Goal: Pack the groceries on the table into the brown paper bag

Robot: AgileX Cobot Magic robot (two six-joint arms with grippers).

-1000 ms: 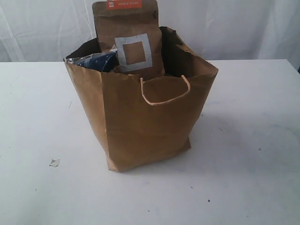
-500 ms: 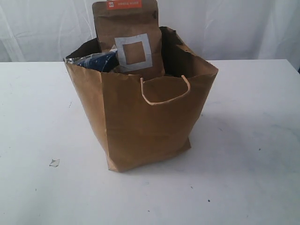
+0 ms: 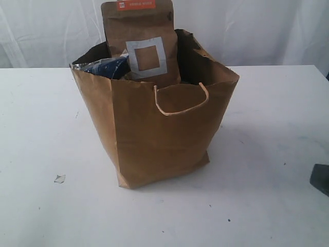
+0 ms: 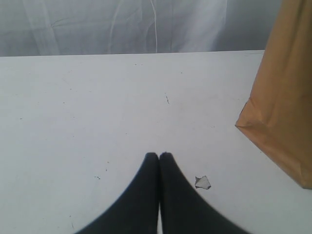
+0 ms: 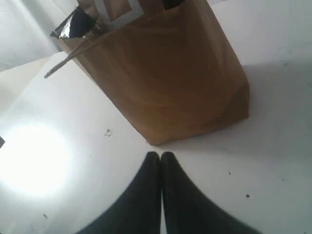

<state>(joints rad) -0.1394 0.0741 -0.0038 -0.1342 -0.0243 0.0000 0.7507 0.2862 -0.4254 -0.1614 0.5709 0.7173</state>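
The brown paper bag [image 3: 159, 134] stands upright in the middle of the table [image 3: 41, 128]. Out of its open top rises the brown pouch with an orange top [image 3: 140, 43]. The dark noodle packet [image 3: 105, 67] pokes over the left of the rim. No other groceries show. My left gripper [image 4: 159, 155] is shut and empty, well above bare table, with the bag's [image 4: 285, 97] corner off to one side. My right gripper [image 5: 160, 154] is also shut and empty, its tips well above the table and clear of the bag.
A small white crumb [image 3: 59, 178] lies on the table left of the bag, and also shows close beside my left fingers [image 4: 203, 183]. A dark piece of the right arm [image 3: 321, 179] shows at the right edge. White curtain hangs behind the table.
A dark part of the right arm has come into the exterior view at the right edge. The bag and its contents have not moved.
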